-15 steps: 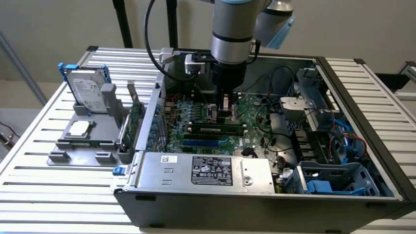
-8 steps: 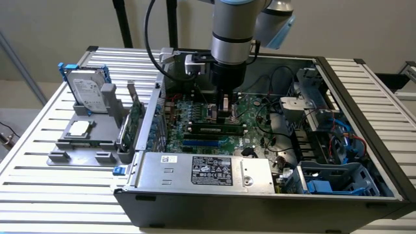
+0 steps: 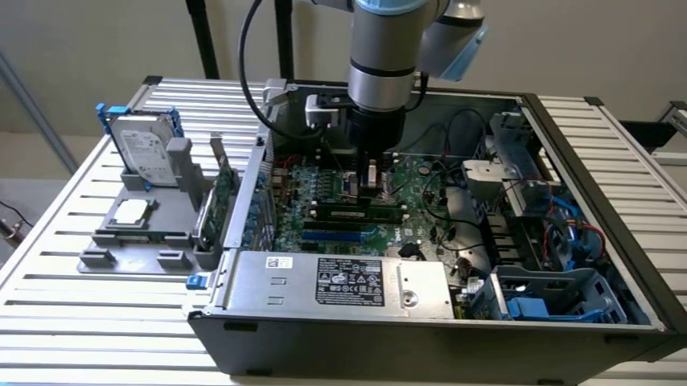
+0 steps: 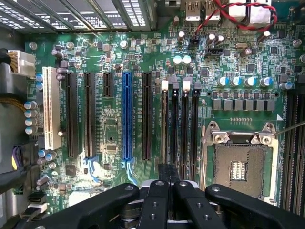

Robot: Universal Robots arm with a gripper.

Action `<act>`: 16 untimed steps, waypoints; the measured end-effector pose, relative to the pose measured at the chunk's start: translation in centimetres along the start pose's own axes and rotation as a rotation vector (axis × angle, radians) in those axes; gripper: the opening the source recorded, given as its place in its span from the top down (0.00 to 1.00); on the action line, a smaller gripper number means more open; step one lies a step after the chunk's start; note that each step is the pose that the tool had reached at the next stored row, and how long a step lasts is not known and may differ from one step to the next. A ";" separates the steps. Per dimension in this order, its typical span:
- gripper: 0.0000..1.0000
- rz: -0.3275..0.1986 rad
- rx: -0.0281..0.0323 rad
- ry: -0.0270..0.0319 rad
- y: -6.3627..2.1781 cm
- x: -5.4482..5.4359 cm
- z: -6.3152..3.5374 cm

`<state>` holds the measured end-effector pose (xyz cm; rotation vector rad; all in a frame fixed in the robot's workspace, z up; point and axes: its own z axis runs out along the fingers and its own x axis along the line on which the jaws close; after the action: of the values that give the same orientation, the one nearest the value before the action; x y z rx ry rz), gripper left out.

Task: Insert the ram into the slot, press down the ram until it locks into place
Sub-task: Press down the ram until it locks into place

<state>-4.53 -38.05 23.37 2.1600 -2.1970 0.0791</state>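
Exterior view first, from its left: a slatted metal tabletop (image 3: 54, 265) carries a grey fixture (image 3: 129, 241), with a hard drive (image 3: 145, 153) standing upright at its far end and a square processor chip (image 3: 131, 211) lying flat on it. Just beside the fixture stands an open computer case (image 3: 429, 342). A silver power supply (image 3: 343, 283) sits along the case's near wall, and the green motherboard (image 3: 322, 181) lies behind it. The robot arm (image 3: 384, 48) reaches straight down into the case, and its gripper (image 3: 372, 186) hangs close over the middle of the board. Right under it the ram (image 3: 355, 211) lies lengthwise along the black memory sockets; whether it is fully seated I cannot tell. Toward the exterior view's right are loose cables and a grey-and-blue drive cage (image 3: 548, 297).

In the wrist view a white socket (image 4: 50, 114) comes first, then black ones, then the blue socket (image 4: 127, 114). Past that run the four parallel memory sockets. The slot (image 4: 164, 143), the one of the four nearest the blue socket, shows a thin pale edge along its length. The gripper (image 4: 169, 191) is centred over the near end of these sockets, its fingers (image 4: 157, 205) drawn narrow, close against each other. Beyond lies the open metal processor socket (image 4: 240, 167).
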 end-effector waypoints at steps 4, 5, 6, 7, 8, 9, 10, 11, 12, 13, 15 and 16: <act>0.89 0.000 -0.0001 0.0003 0.00 0.0 0.36; 0.89 0.000 -0.0004 0.0010 0.00 0.0 0.45; 0.89 0.000 -0.0006 0.0015 0.00 0.0 0.56; 0.89 0.000 -0.0005 0.0009 0.01 0.0 0.72; 0.89 0.000 -0.0004 0.0008 0.00 -0.1 0.83; 0.89 0.000 -0.0003 0.0006 0.00 -0.1 0.87; 0.89 0.000 -0.0002 0.0004 0.00 -0.1 0.87; 0.89 0.000 0.0002 -0.0017 0.00 -0.1 0.61; 0.89 0.000 -0.0003 -0.0009 0.01 0.0 0.15; 0.89 0.000 -0.0009 -0.0004 0.00 0.0 -0.33; 0.89 0.000 -0.0018 -0.0003 0.00 0.1 -1.22; 0.89 0.000 -0.0023 0.0000 -0.02 0.1 -1.68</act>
<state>-4.50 -38.05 25.05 2.1591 -2.1958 0.0765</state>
